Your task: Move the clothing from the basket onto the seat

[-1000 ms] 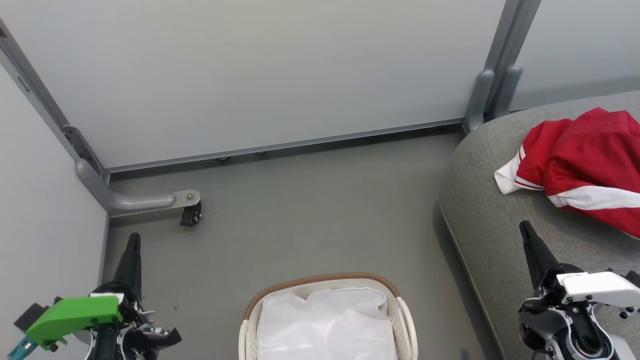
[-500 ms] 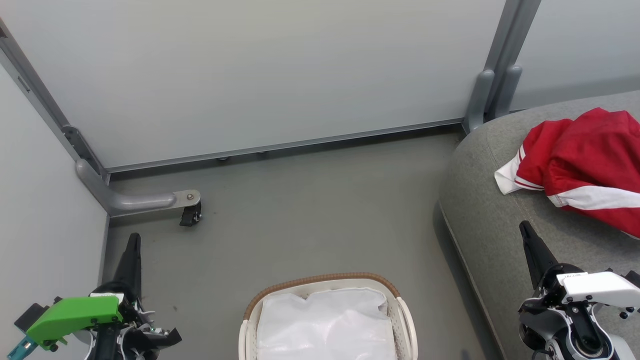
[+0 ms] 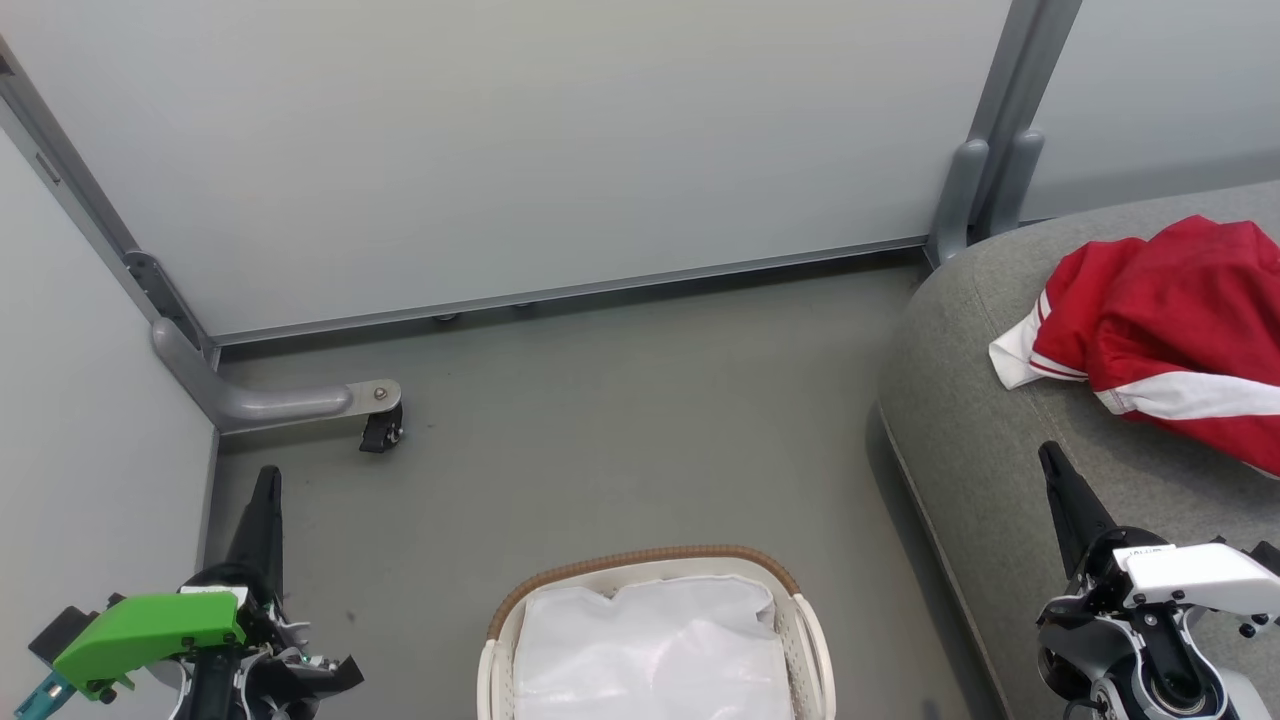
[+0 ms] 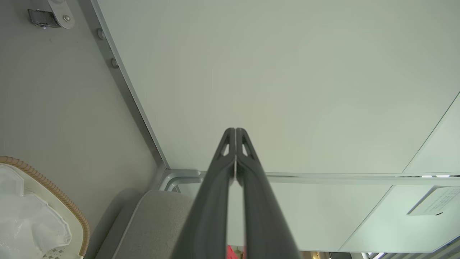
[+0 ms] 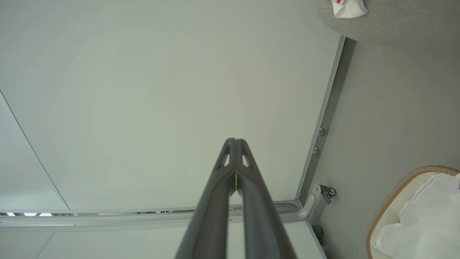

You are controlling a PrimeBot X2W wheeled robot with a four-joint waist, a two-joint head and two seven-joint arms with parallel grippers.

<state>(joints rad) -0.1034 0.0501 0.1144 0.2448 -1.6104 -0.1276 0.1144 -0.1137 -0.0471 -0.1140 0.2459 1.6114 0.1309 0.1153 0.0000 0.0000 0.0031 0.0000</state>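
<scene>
**While the basket (image 3: 640, 558) shows its white liner (image 3: 650, 650), the clothing (image 3: 1170, 320) lies on the seat (image 3: 975, 450)**

As I stand here and look, the red clothing with its white stripes is in a soft heap on top of the big grey seat. It is close to the seat's rounded corner by the wall (image 3: 560, 150). One white bit points toward the seat's long edge.

The basket stands on the floor (image 3: 620, 420), beside that long edge but apart from it. Its brown rim faces the wall, and the crumpled liner lies inside. The near part of the basket is cut off, so I cannot tell what is there.

The left tool (image 3: 266, 478) is above the floor's left edge. It is clenched tight and grips nothing. The right tool (image 3: 1050, 455) is up by the seat's long edge, near the clothing but not touching it. It is clenched tight too, with nothing in it.

A small black wheel (image 3: 380, 430) sits on the floor near the far left corner.
</scene>
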